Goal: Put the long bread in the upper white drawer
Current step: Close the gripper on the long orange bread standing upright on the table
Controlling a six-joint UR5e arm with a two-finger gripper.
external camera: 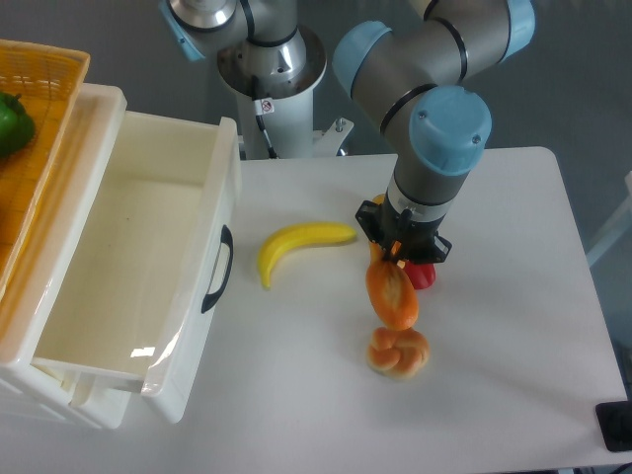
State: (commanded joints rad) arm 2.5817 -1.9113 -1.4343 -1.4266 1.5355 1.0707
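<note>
The long bread is an orange-brown loaf, seen end-on below my gripper, right of the table's middle. The gripper is shut on the loaf's upper end; the loaf is off the table. Its lower end overlaps the round knotted bun in the picture. The upper white drawer stands pulled open at the left, with a black curved handle on its front and nothing inside. The gripper is well to the right of the drawer.
A yellow banana lies between the drawer and the gripper. A red object sits half hidden behind the gripper. An orange woven basket with a green item sits on top at far left.
</note>
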